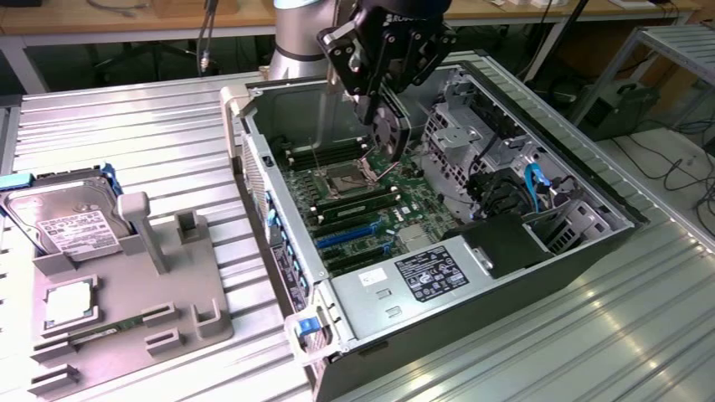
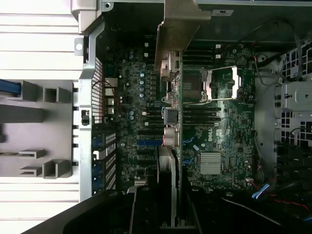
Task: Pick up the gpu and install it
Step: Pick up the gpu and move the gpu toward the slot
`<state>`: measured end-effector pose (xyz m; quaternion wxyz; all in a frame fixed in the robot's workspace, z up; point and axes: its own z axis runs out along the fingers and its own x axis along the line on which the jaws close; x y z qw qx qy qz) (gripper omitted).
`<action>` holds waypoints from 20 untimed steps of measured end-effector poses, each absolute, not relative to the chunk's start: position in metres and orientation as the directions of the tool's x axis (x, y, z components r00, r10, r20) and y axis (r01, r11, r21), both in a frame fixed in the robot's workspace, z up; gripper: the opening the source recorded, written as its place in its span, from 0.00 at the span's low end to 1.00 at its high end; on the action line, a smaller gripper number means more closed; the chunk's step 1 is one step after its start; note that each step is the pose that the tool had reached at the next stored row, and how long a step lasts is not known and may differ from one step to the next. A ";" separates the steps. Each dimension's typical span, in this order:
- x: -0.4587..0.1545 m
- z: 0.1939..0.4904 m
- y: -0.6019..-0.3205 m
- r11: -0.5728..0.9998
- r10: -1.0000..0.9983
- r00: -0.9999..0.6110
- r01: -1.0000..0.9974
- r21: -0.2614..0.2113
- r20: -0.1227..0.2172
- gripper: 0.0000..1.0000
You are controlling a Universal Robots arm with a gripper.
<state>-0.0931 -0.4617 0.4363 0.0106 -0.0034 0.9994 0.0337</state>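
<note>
**Ext. view:** tool (image 1: 383,100) part-closed, clamped on gpu (image 1: 391,132). Card hangs upright, fan face visible, above motherboard (image 1: 357,201) inside open PC case (image 1: 581,243), not yet seated. Hard drive (image 1: 67,222) and memory stick (image 1: 112,328) sit in grey holder (image 1: 179,318) on surface (image 1: 134,134), well apart from case.

**Wrist view:** gpu (image 2: 168,161) seen edge-on, pale bracket (image 2: 178,29) at far end. Blue slot (image 2: 146,143) near card edge, CPU socket (image 2: 214,85) to other side.
</note>
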 end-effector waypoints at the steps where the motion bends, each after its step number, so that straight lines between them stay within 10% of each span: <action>1: -0.091 0.436 -0.462 0.998 -0.006 -1.000 -0.007 0.067 -0.021 0.28; 20: -0.052 0.436 -0.462 0.998 -0.006 -1.000 -0.007 0.067 -0.022 0.28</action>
